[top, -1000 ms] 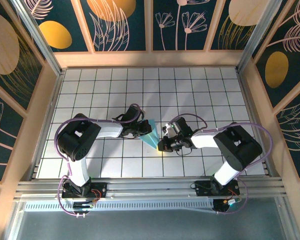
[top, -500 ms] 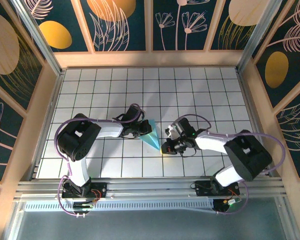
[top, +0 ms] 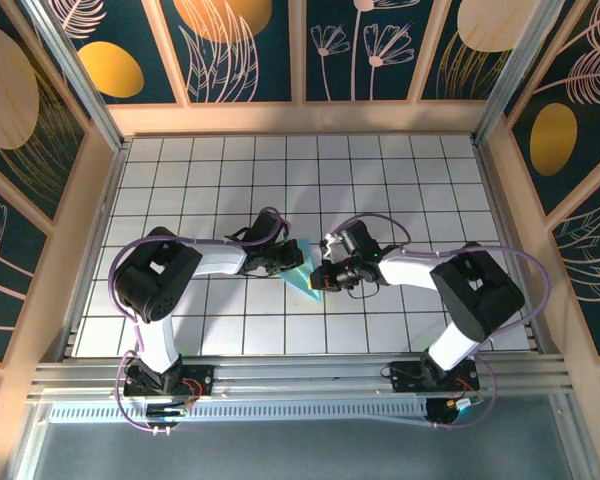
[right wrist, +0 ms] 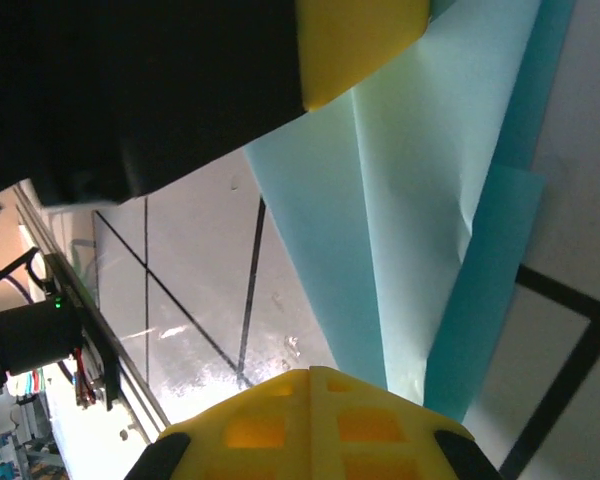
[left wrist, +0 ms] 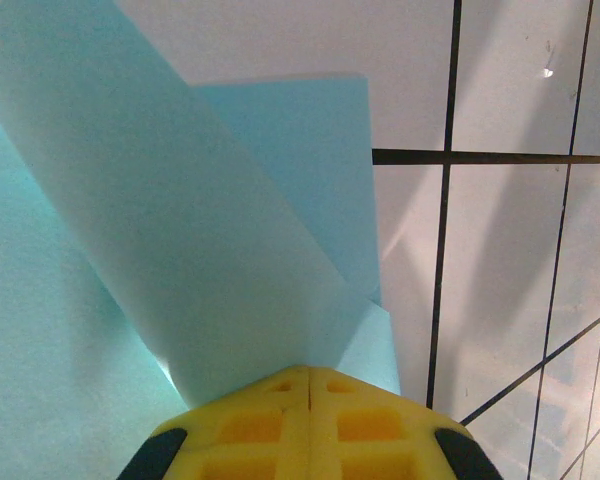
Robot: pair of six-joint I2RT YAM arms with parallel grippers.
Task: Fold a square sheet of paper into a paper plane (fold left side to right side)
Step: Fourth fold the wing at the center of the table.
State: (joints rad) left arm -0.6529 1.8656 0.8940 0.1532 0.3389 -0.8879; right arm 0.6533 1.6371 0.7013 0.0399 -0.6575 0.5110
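Note:
The square sheet of paper [top: 302, 270] lies mid-table as a creased light-cyan wedge, its point toward the near edge. Several overlapping flaps of it [left wrist: 180, 250] show in the left wrist view, one raised off the tiles. My left gripper [top: 292, 262] is shut, and its yellow tips [left wrist: 310, 372] rest on the paper's left edge with nothing between them. My right gripper [top: 318, 281] is also shut, its tips [right wrist: 313, 372] just above the paper's lower right edge [right wrist: 420, 220]. The left gripper's yellow finger [right wrist: 360, 40] faces it across the paper.
The white gridded table [top: 410, 190] is boxed in by wooden walls [top: 300, 118] at the back and on both sides. An aluminium rail [top: 300, 375] carrying both arm bases runs along the near edge. Purple cables loop above each forearm.
My right gripper has slid up and to the left, from the paper's near point along its lower right edge. The left gripper and the paper have stayed in place.

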